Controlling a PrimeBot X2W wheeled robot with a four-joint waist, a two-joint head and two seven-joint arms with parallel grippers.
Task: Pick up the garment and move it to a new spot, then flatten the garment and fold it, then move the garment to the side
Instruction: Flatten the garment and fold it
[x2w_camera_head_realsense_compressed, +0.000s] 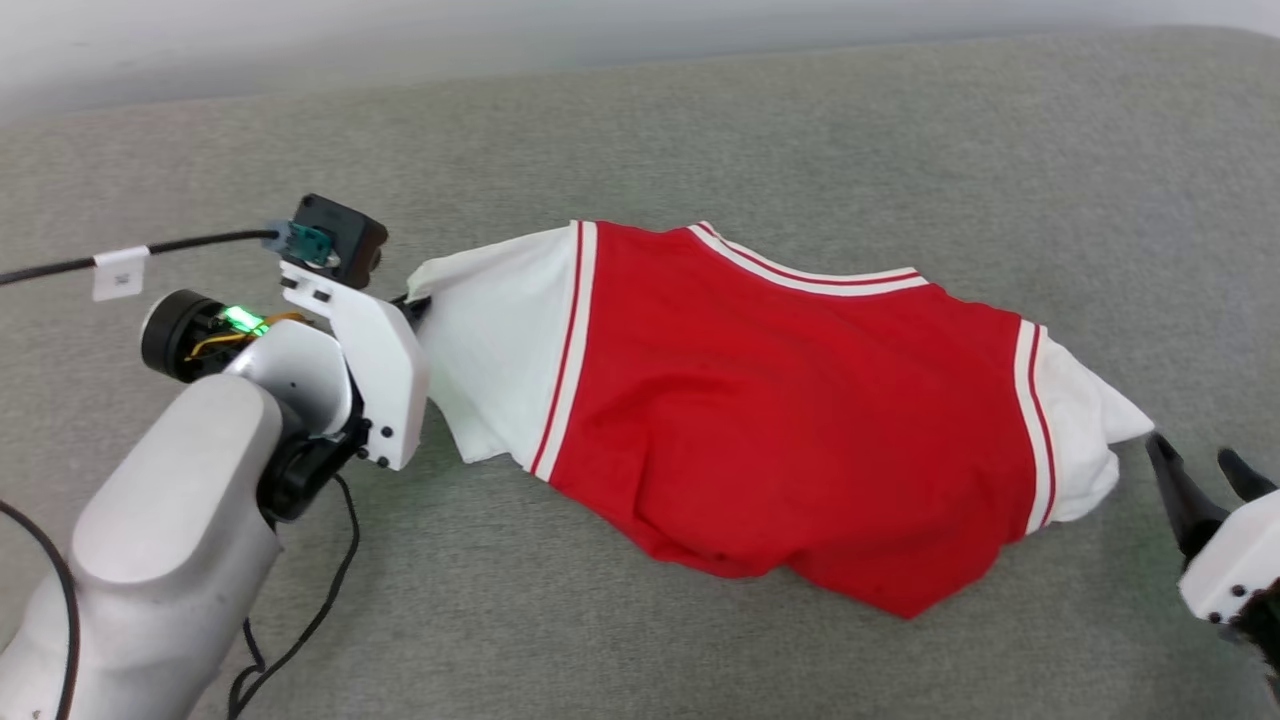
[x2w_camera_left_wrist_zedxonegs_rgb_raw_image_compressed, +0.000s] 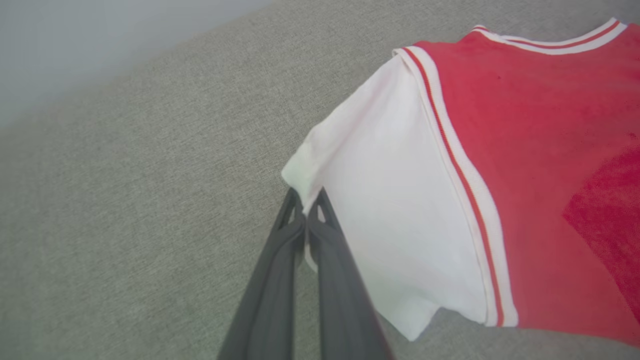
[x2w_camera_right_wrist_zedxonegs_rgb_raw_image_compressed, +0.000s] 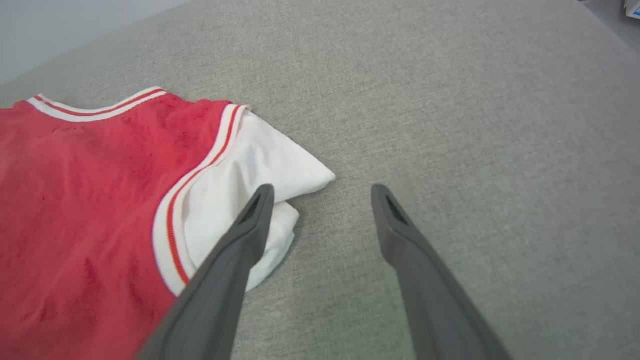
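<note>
A grey woven fabric surface (x2w_camera_head_realsense_compressed: 700, 130) is stretching across the whole head view, with a pale wall showing along the top edge. The garment (x2w_camera_head_realsense_compressed: 790, 400), a red jersey with white short sleeves and red-white striped trim, is lying across the middle of that view. It is slanting from upper left to lower right, its plain red side facing up and its lower hem bunching in folds toward the bottom.

The left arm (x2w_camera_head_realsense_compressed: 170, 500), pale and thick, is rising from the lower left corner of the head view and slanting up to the right. Its wrist is bending so that the white housing is pointing right toward the jersey. In the left wrist view the left gripper (x2w_camera_left_wrist_zedxonegs_rgb_raw_image_compressed: 306, 200) is pinching the cuff edge of one white sleeve (x2w_camera_left_wrist_zedxonegs_rgb_raw_image_compressed: 395, 200), its two dark fingers pressing together on the cloth.

The right gripper (x2w_camera_head_realsense_compressed: 1192, 450) is reaching in at the lower right edge of the head view, fingers pointing up and left. Its jaws are standing wide apart and holding nothing. In the right wrist view one finger is crossing in front of the other white sleeve (x2w_camera_right_wrist_zedxonegs_rgb_raw_image_compressed: 260, 165); whether it is touching the cloth cannot be told.

A black cable (x2w_camera_head_realsense_compressed: 190, 243) carrying a white tag (x2w_camera_head_realsense_compressed: 120, 272) is running in from the left edge to the left wrist.
</note>
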